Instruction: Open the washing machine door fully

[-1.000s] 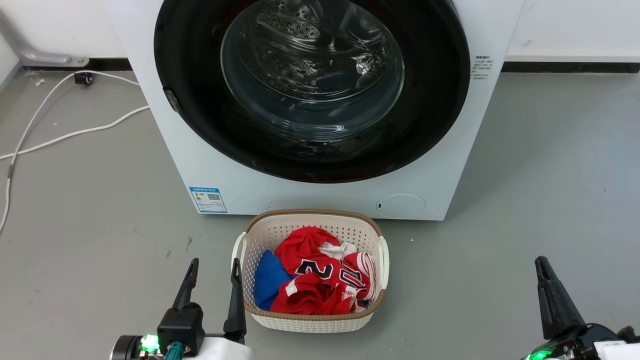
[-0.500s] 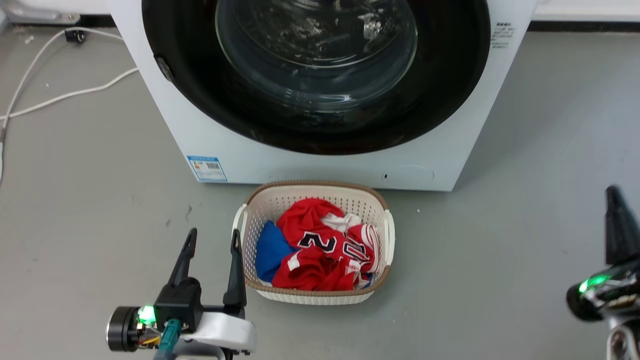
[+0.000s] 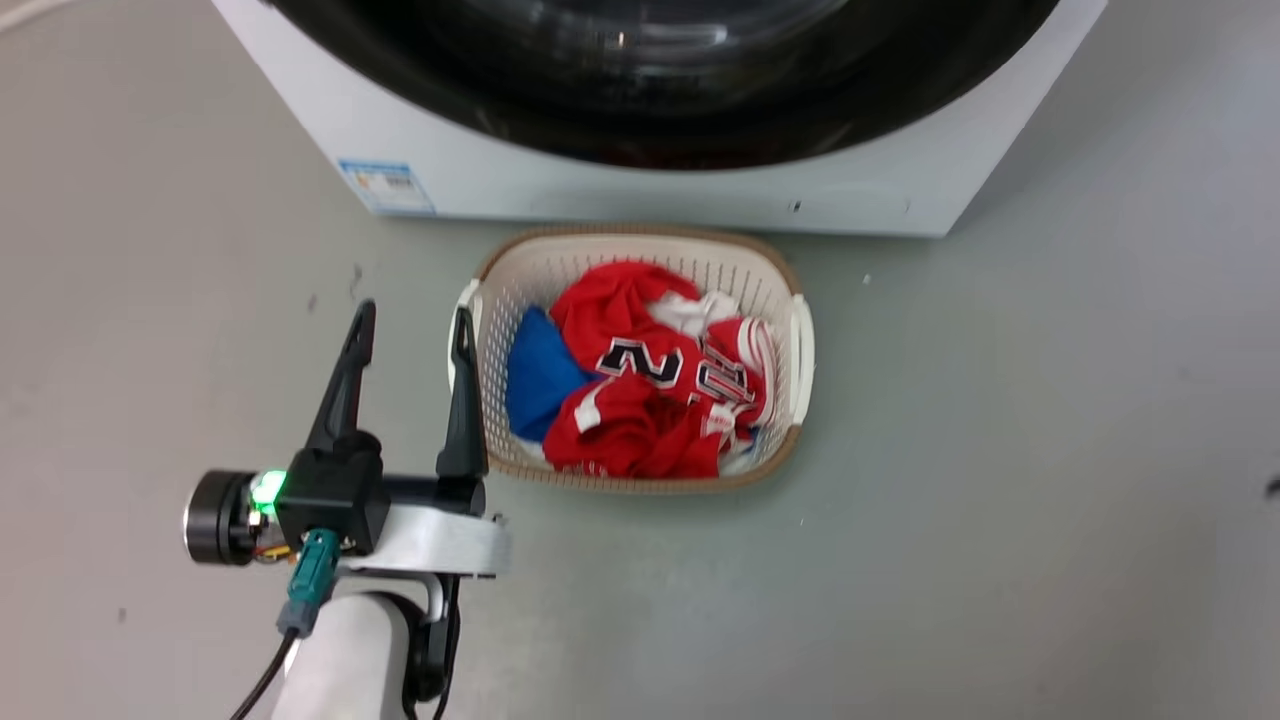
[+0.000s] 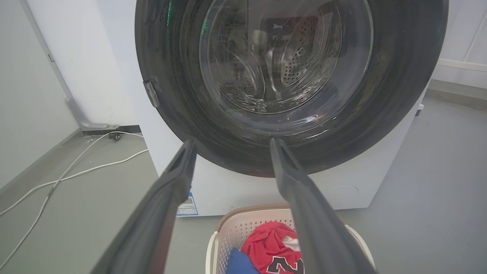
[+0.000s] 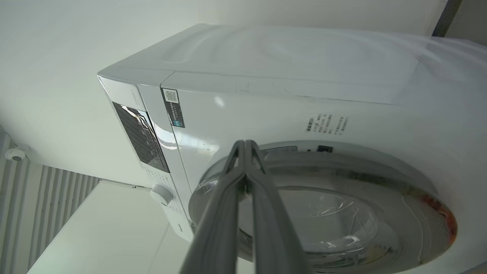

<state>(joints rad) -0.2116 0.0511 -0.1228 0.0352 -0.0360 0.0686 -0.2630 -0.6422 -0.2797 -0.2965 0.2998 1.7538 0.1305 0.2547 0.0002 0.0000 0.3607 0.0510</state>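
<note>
The washing machine door (image 4: 399, 76) is a glossy black disc with a clear glass bowl in its middle, standing slightly ajar on the white machine front. Its lower arc (image 3: 650, 130) runs along the top of the head view. My left gripper (image 3: 413, 310) hangs open and empty over the floor, just left of the basket, and in its wrist view the left gripper (image 4: 232, 141) points at the door's lower edge from a distance. My right gripper (image 5: 245, 142) is shut on nothing, aimed at the door (image 5: 342, 228) from the side near its upper rim, short of touching it.
A white laundry basket (image 3: 800, 340) holding red and blue clothes stands on the grey floor right before the machine. White cables (image 4: 76, 173) lie on the floor at the left by the wall. A small round flap (image 4: 344, 190) sits low on the machine front.
The head camera has tilted down, so the machine and basket slid up the picture. My right gripper rose along the right edge and left the head view. The left gripper stays open beside the basket.
</note>
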